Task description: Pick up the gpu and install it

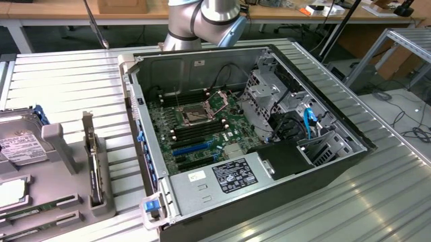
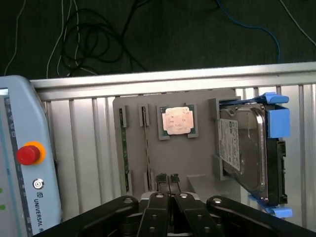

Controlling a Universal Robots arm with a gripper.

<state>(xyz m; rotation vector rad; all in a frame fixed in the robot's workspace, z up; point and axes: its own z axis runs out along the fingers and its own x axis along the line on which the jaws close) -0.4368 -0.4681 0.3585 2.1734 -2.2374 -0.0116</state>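
Your black gripper (image 2: 168, 178) hangs over the grey moulded tray (image 2: 197, 160), fingers clenched together on nothing. The long thin green circuit-board stick (image 2: 122, 148) stands on edge in a slot at that tray's end, untouched. A silver hard drive (image 2: 244, 148) in blue brackets occupies the tray's opposite end.

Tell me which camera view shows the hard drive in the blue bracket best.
The wrist view. There the hard drive sits in the gray tray in full sight, label facing the camera, with its blue bracket around it. The exterior view catches the hard drive at its left edge, partly cut off.
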